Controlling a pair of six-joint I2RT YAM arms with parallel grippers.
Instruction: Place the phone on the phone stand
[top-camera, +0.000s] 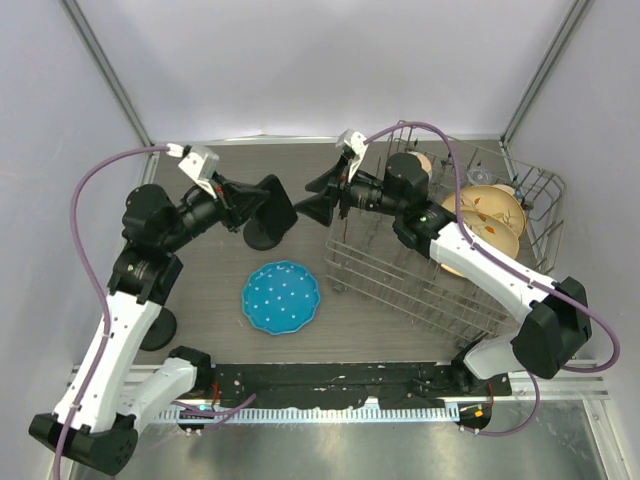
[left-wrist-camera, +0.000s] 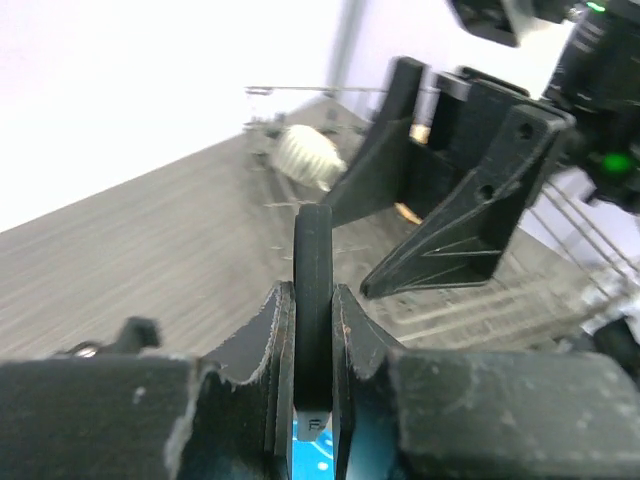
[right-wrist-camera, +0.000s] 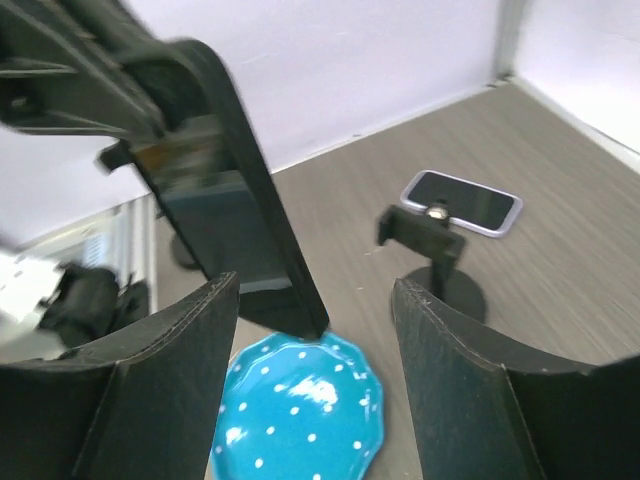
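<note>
The left end effector (left-wrist-camera: 312, 335) is clamped tight on a black phone (left-wrist-camera: 312, 250), gripping it by its flat faces and holding it up off the surface (right-wrist-camera: 560, 150). The right end effector (right-wrist-camera: 315, 290) faces it with its jaws spread wide and grips nothing, though the phone's lower end hangs just in front of them. A blue plate (right-wrist-camera: 300, 410) lies below. The phone stand (right-wrist-camera: 435, 245) stands beyond the right end effector, with a second phone (right-wrist-camera: 462, 200) flat behind it.

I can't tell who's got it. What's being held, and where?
The left gripper pinches the black phone at one end; the right gripper holds nothing.
</note>
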